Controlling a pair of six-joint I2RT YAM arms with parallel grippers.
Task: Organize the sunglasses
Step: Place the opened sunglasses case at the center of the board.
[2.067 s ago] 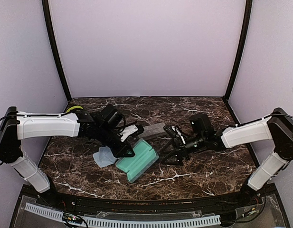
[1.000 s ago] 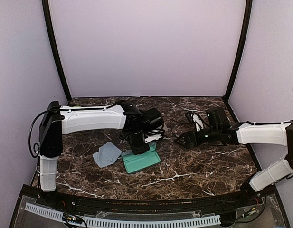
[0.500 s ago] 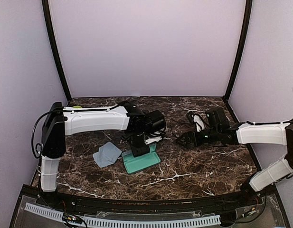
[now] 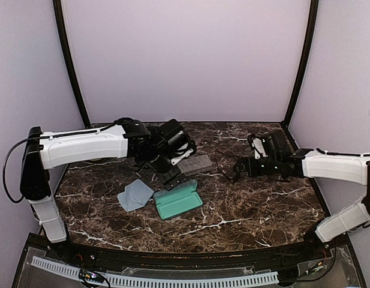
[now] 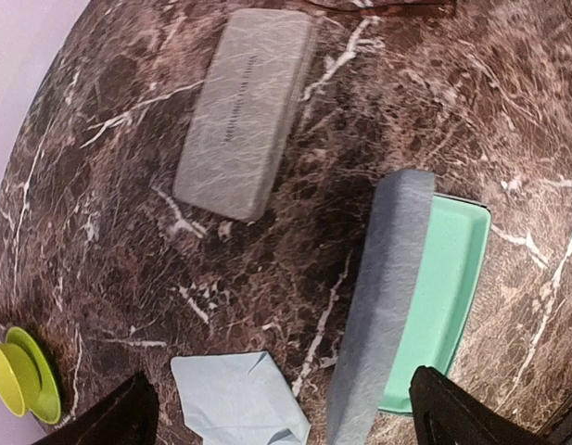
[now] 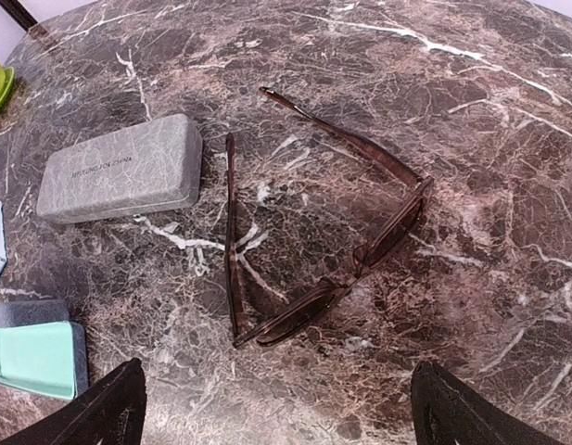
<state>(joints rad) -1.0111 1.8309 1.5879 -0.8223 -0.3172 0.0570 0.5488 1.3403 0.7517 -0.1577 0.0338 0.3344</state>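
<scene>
pale lilac walls (image 4: pixel 185 60) close in a dark brown marble-patterned tabletop (image 4: pixel 262 210) veined with white.

1 pair of sunglasses (image 6: pixel 352 264), with a dark brown frame, lies flat on the tabletop right of centre. both temples are unfolded and point toward the back wall. it sits just beside the right end of a closed grey case (image 6: pixel 119 171), apart from it and touching neither pincer.

the grey case has 1 line of small capital print on its lid. the letters are small and faint, but the end seems to read "FOR CHINA" in the right wrist view.

nearer the front edge lies a second case (image 5: pixel 438 297), open. its shell is blue-grey and its lining mint green, and the lid stands up on edge in the left wrist view. no writing shows on it.

a crumpled light blue cloth (image 5: pixel 235 399) lies just left of the open case. a lime green object (image 5: pixel 21 375) sits at the far left edge, only partly in view.

the left pincer (image 5: pixel 286 417) hangs above the gap between the 2 cases. its fingers are spread wide and nothing is held.

the right pincer (image 6: pixel 286 408) hovers over the sunglasses from the right, also spread wide and gripping nothing.
</scene>
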